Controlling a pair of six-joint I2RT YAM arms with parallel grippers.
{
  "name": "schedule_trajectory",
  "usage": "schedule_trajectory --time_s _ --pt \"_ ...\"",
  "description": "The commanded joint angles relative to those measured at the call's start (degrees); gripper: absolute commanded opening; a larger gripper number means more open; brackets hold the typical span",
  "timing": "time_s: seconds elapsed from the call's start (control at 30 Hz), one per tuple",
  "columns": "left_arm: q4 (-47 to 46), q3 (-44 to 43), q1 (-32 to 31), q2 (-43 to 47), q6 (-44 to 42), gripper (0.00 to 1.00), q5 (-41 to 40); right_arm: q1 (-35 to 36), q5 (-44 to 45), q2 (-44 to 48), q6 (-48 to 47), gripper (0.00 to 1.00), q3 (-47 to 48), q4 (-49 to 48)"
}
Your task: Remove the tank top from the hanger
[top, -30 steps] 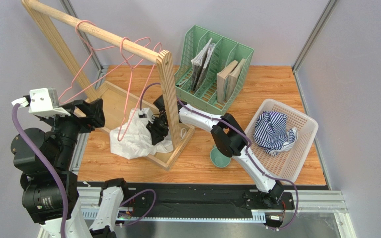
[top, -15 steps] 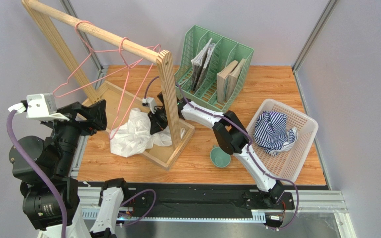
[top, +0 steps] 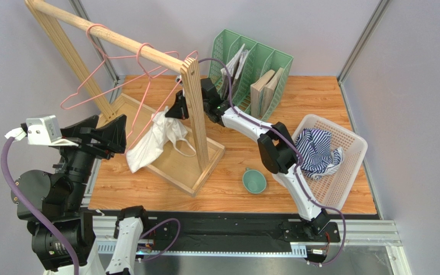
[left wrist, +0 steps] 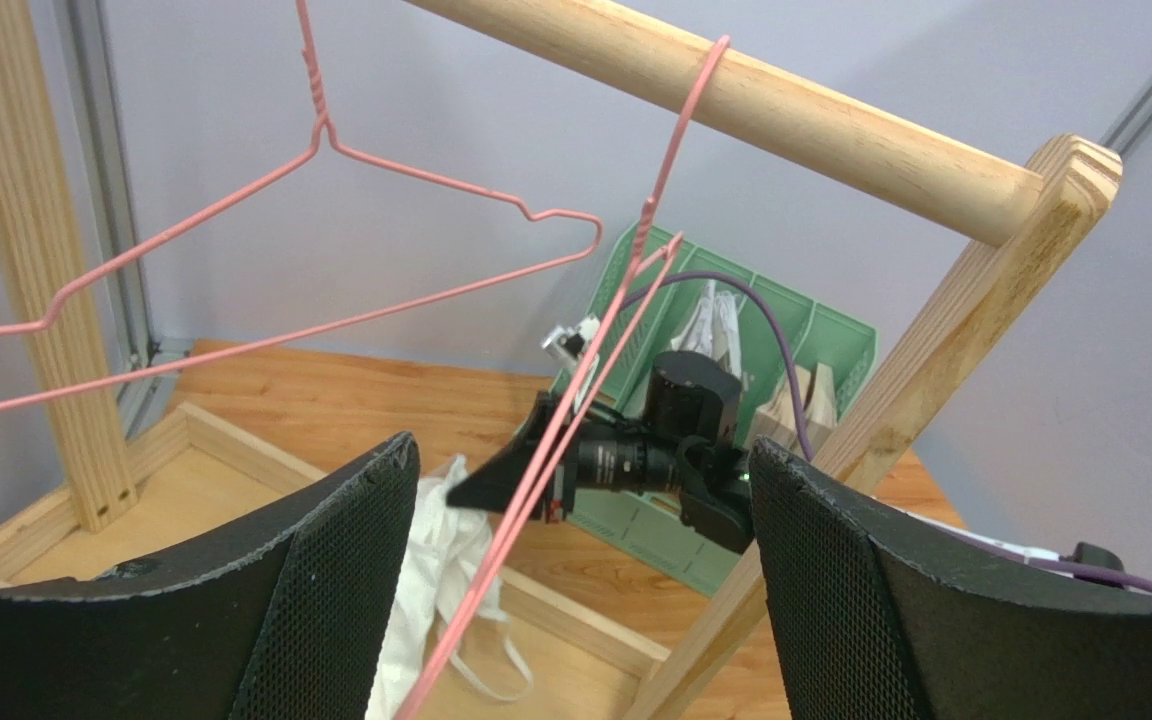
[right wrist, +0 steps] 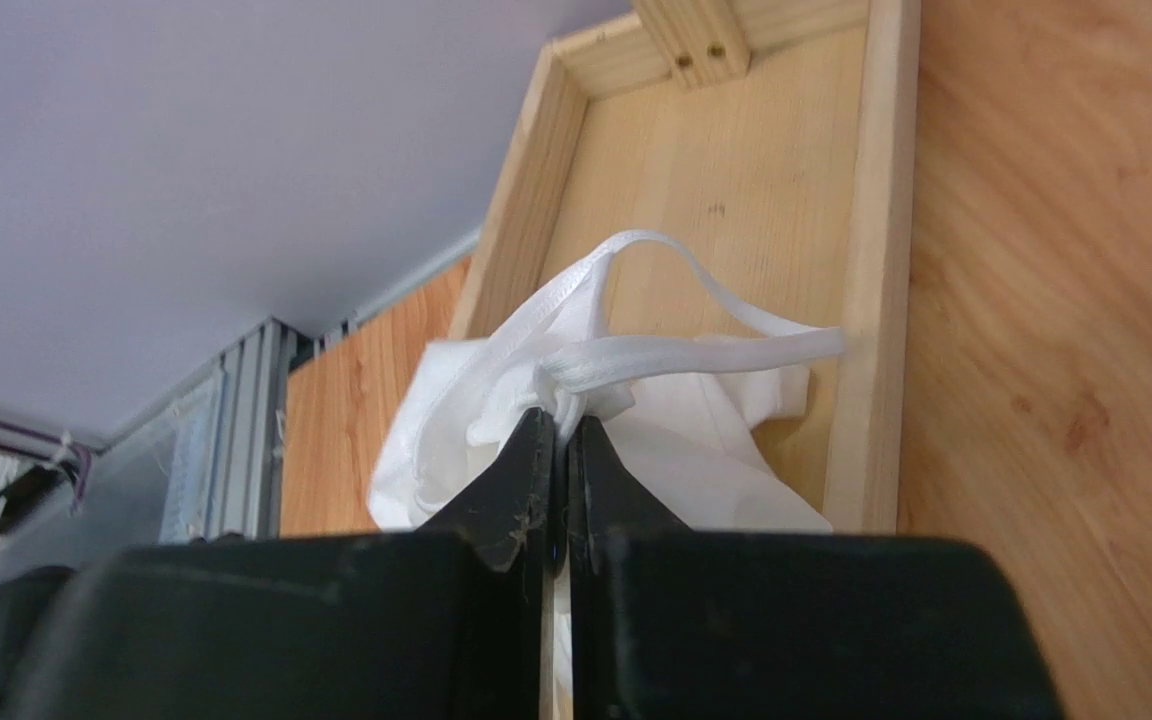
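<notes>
Tank top [right wrist: 687, 450] dangles from my right gripper [right wrist: 563, 435], pinched tight on a strap (just beside the pink hanger [left wrist: 545, 480]); my left gripper [left wrist: 582, 458] hovers, fingers spread wide.

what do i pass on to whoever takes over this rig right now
Right gripper: shut on a strap of the white tank top, holding it up beside the rack post.
Left gripper: open, empty, facing the pink hanger.
Hanger hooked on the wooden rail, tilted, low end by the cloth.
Done: top gripped. Left: put it down; it is already clear of the hanger.
</notes>
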State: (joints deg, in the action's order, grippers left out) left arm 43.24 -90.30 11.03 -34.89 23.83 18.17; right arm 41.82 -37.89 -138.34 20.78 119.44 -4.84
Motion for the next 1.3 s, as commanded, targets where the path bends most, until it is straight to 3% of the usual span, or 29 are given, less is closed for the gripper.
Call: schedule_trajectory --time_s 0.0,0.17,0.47,0.7,0.83,1.03,1.17,1.27 --pt "-2.55 -1.01 0.31 -2.19 1.39 0.85 2.13 -3.14 1.50 0.72 12.86 0.00 6.75 -16.68" --pt "-1.68 -3.47 0.31 -2.90 0.86 0.85 1.87 -4.99 4.65 -3.33 15.69 0.00 17.83 -17.13" --pt "-1.32 -5.85 0.31 -4.04 1.48 0.84 2.04 -9.57 14.14 -0.88 21.59 0.00 18.64 -25.30" --pt "-3.51 -3.93 0.31 -3.34 4.11 0.84 2.39 -13.60 23.11 5.97 22.55 0.00 18.99 -27.06" --pt "-6.23 -1.55 0.31 -2.81 7.00 0.85 2.66 -15.54 28.47 14.74 20.80 0.00 14.61 -27.07" --pt "-9.23 0.65 0.31 -2.19 10.61 0.85 4.67 -16.95 37.77 26.09 10.18 0.00 12.14 -14.70" --pt "-11.77 -0.05 0.31 -3.07 14.12 0.85 11.07 -17.04 49.47 33.56 2.10 0.00 16.51 7.22" --pt "-15.20 0.21 0.31 -4.13 18.42 0.85 16.17 -17.04 58.08 39.26 -5.38 0.00 15.58 16.67"
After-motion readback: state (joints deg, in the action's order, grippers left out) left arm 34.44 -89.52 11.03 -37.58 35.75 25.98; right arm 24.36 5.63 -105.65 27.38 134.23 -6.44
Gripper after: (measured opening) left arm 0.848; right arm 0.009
